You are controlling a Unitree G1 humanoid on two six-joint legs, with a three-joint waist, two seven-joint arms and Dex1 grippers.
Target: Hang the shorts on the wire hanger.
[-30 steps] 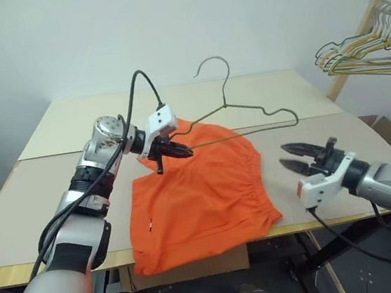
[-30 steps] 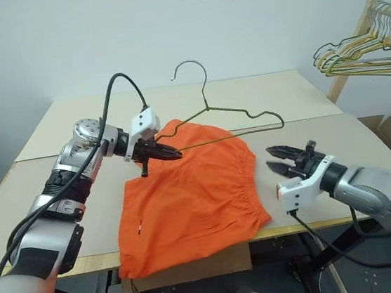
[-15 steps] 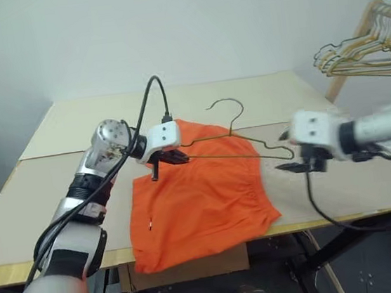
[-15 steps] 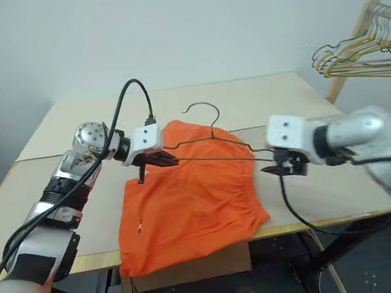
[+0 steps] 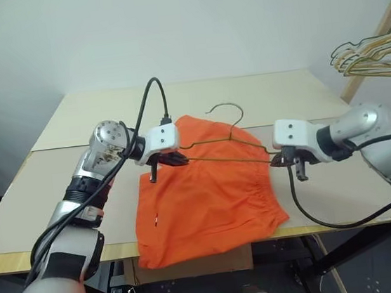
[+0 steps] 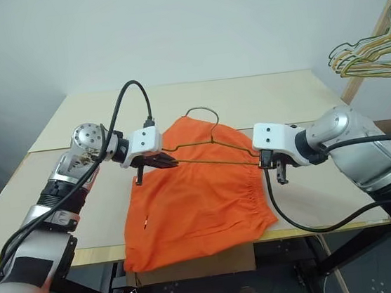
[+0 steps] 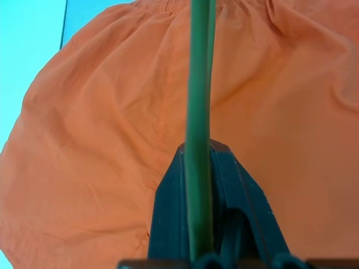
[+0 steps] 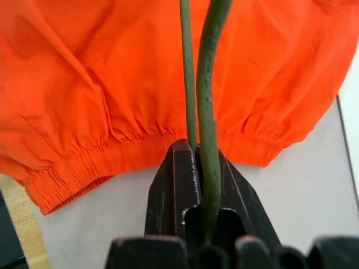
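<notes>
The orange shorts (image 5: 204, 195) lie flat on the table, their gathered waistband toward the right. Just above them the thin olive wire hanger (image 5: 226, 158) hangs nearly level, its hook (image 5: 225, 108) pointing away from me. My left gripper (image 5: 178, 158) is shut on the hanger's left end, and the wire (image 7: 197, 112) runs straight out between its fingers. My right gripper (image 5: 279, 159) is shut on the hanger's right end, just past the waistband (image 8: 112, 159). There the wire (image 8: 206, 101) leaves the closed fingers over the cloth.
A wooden rack with a cluster of gold and dark wire hangers (image 5: 375, 52) stands at the far right, beyond the table. The pale table (image 5: 260, 93) stretches behind the shorts; its front edge (image 5: 59, 255) runs just under the shorts' hem, which overhangs it.
My right gripper swung in from the table's right side, rolled over and shut on the hanger's right end. The hanger has tipped from upright to nearly level. The camera has shifted.
</notes>
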